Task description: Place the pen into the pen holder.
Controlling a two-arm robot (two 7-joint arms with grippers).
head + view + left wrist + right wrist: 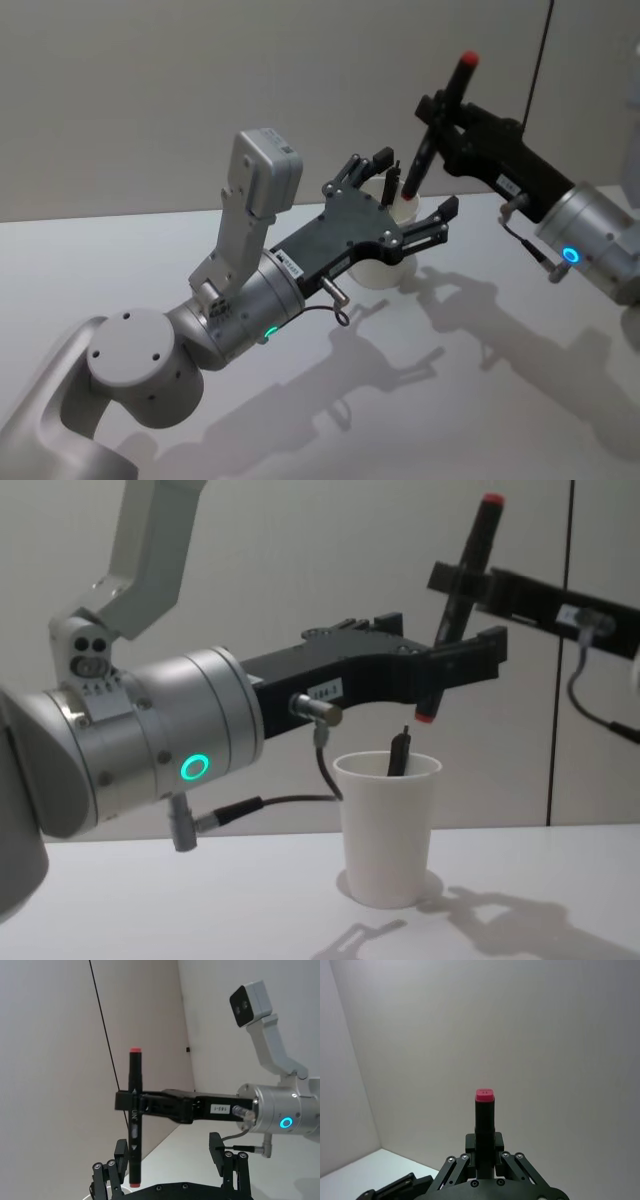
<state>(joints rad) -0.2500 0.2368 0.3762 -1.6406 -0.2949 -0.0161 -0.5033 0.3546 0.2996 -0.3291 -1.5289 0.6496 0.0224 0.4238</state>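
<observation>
Right gripper [131, 1105]: we keep its jaws clamped on the pen [461, 590], tip over the right edge of the pen holder [388, 825].
Left gripper [408, 200]: jaws wide, near the rim.

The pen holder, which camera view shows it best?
The chest view: the white paper cup shows whole from the side, standing on the table, a dark pen sticking out of it. The head view shows part of it behind the left gripper; the left wrist view just a rim sliver.
</observation>
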